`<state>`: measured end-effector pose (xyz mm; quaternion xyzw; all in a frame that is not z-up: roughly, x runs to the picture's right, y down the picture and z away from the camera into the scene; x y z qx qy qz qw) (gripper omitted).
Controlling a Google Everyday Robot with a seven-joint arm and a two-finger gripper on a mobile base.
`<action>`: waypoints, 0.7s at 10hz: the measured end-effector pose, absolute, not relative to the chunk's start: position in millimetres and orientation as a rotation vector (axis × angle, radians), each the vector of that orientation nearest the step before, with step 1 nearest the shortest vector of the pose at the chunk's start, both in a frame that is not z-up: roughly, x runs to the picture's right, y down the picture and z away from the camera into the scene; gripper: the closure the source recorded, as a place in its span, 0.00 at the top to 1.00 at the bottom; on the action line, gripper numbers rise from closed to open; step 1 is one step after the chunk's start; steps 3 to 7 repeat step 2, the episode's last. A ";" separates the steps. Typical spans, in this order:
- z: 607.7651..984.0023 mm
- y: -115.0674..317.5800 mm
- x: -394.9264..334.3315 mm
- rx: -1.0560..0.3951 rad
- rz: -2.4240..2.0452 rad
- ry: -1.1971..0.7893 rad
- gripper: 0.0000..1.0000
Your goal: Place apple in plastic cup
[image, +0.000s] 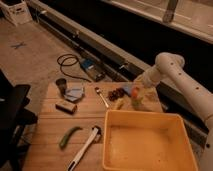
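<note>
My gripper (136, 90) is at the back right of the wooden table (50, 127), at the end of the white arm (167, 65) that reaches down from the upper right. It is open and has let go of the small reddish-orange apple (135, 93) right over the pale yellow-green plastic cup (136, 103). The cup stands upright just behind the yellow bin. The apple sits at the cup's mouth; I cannot tell whether it touches the rim.
A large yellow bin (115, 150) fills the front right. Dark red grapes (116, 93), a yellowish item (119, 103) and a spoon (101, 96) lie left of the cup. Further left are a dark cup (61, 85), blue cloth (75, 92), sponge (65, 106), green vegetable (69, 136) and white brush (85, 147).
</note>
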<state>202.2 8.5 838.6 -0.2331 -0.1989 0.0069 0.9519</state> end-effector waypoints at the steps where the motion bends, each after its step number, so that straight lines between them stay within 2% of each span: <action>1: 839.1 8.5 201.0 -0.474 0.014 -0.406 0.80; 7: 839.0 8.8 202.1 -0.474 0.015 -0.406 0.80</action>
